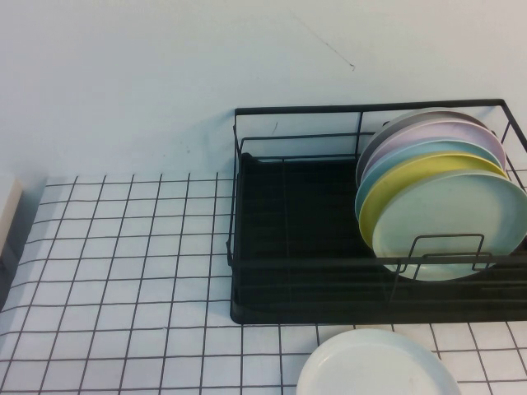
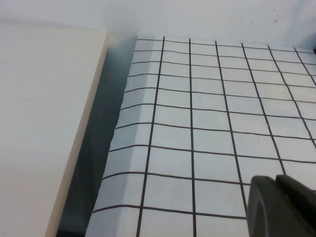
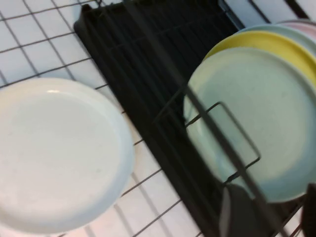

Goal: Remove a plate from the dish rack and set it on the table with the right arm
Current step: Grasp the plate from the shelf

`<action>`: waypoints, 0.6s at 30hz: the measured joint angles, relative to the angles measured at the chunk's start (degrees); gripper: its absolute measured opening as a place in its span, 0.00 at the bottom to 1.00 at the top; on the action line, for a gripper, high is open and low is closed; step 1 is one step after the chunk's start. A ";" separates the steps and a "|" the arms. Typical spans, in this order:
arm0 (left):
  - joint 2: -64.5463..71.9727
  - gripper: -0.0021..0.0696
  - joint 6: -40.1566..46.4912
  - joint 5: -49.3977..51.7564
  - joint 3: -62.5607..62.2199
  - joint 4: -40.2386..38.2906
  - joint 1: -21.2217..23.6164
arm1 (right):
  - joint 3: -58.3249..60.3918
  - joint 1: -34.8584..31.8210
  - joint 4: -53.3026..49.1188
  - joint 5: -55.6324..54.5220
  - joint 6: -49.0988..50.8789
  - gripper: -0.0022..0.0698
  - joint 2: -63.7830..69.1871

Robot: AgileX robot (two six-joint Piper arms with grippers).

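Gridded white tabletop (image 1: 123, 271) carries the dish rack (image 1: 280, 309), where the mint plate (image 1: 461, 216) stands on edge at the front of the stack. Right end effector (image 3: 269, 212), fingers apart, hovers just before its lower rim. A white plate (image 1: 375, 366) lies flat nearby. Left end effector (image 2: 284, 207) sits parked far off; whether it is apart or together I cannot tell.

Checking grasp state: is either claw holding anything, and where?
Nothing held. Right claw open near the plate in the dish rack; left claw over bare table.

Stood behind the worktop: plain pale blue-white wall (image 1: 165, 74), faintly scuffed, evenly lit. Sat at the worktop's left edge: flat cream-coloured board (image 2: 44, 123), with a shadowed gap between.
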 joint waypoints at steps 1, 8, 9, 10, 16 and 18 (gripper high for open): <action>0.00 0.02 0.00 0.00 0.00 0.00 0.00 | -0.87 0.00 1.04 -1.24 -2.27 0.41 2.43; 0.00 0.02 0.00 0.00 0.00 0.00 0.00 | -5.29 0.00 6.52 -10.76 -21.93 0.58 18.27; 0.00 0.02 0.00 0.00 0.00 0.00 0.00 | -5.89 0.00 6.93 -11.35 -23.83 0.58 20.51; 0.00 0.02 0.00 0.00 0.00 0.00 0.00 | -6.71 0.00 7.34 -11.64 -25.73 0.59 22.67; 0.00 0.02 0.00 0.00 0.00 0.00 0.00 | -11.97 0.00 10.00 -12.96 -30.43 0.59 33.11; 0.00 0.02 0.00 0.00 0.00 0.00 0.00 | -13.58 0.00 10.54 -13.08 -30.89 0.59 36.09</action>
